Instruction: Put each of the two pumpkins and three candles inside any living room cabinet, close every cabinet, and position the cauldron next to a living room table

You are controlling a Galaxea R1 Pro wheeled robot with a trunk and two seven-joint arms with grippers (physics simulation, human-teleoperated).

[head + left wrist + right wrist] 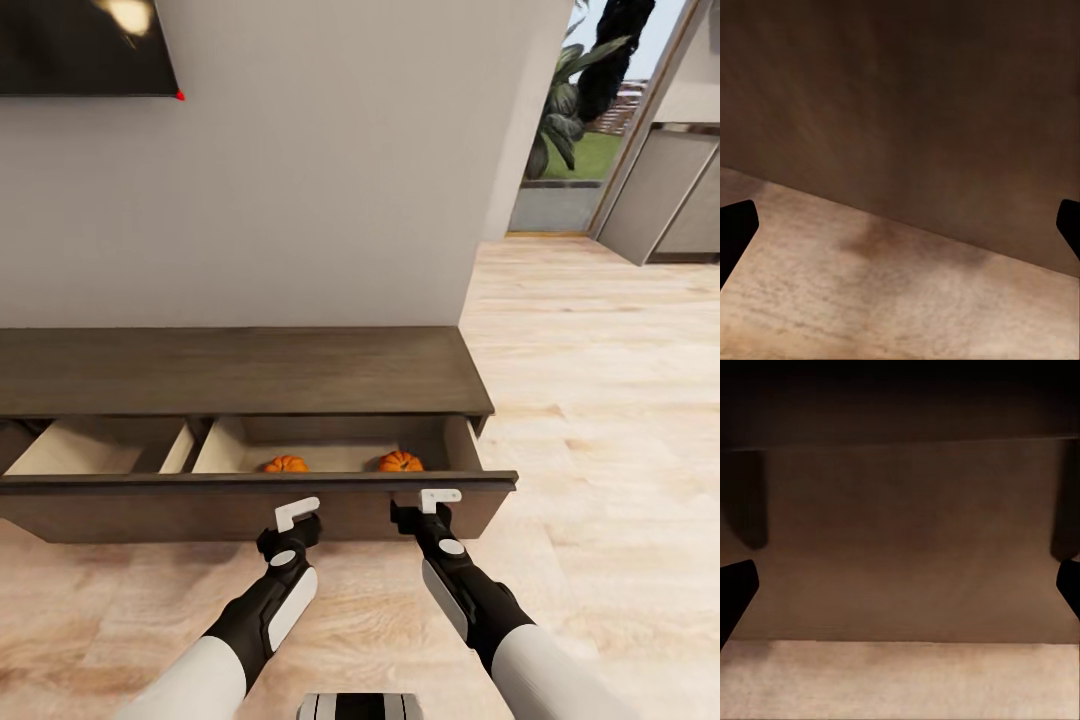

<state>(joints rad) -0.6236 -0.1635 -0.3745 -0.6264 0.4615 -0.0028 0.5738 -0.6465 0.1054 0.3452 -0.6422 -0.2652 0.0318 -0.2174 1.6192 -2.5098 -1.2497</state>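
The long dark-brown cabinet (240, 370) stands against the wall with its drawer pulled out. Two orange pumpkins (286, 464) (401, 461) lie in the drawer's right compartment, just behind the drawer front (150, 512). My left gripper (298, 520) is close in front of that drawer front, below the left pumpkin. My right gripper (425, 508) is at the front below the right pumpkin. In the left wrist view the left gripper (900, 225) is open, facing the dark wood above the floor. In the right wrist view the right gripper (900, 585) is open too, facing the shadowed front.
The drawer's left compartment (90, 450) shows a pale wood interior. A dark screen (80, 45) hangs on the wall above. Wood floor (600, 400) stretches to the right, towards a glass door with plants (575, 120) and grey cupboards (670, 200).
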